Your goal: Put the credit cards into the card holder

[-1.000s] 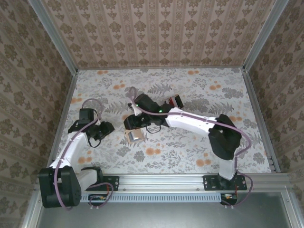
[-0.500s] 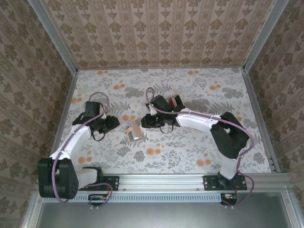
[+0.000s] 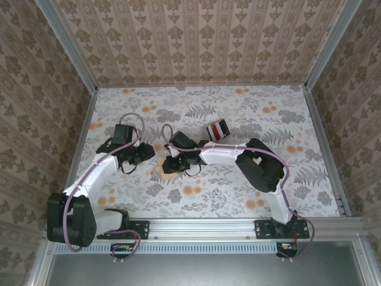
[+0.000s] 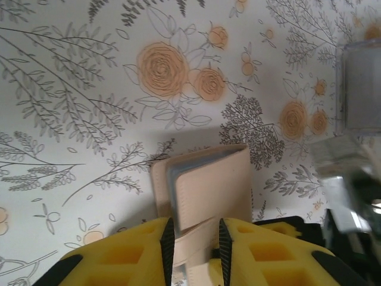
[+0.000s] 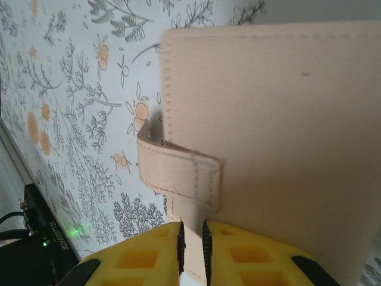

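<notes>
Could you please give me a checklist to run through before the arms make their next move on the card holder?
1. Left gripper grips the holder: not ok, its fingers are empty.
2. Right gripper has a hold: ok, its jaws are nearly shut on a thin tan layer below the strap.
3. Strap unfastened: not ok, it is still wrapped across the cover.
4. Holder open enough for cards: not ok, only a sliver of grey inside shows at its edge in the left wrist view.
5. Cards reachable: ok, they lie apart from both grippers, untouched.
6. A gripper free to fetch a card: ok, the left one is empty.
</notes>
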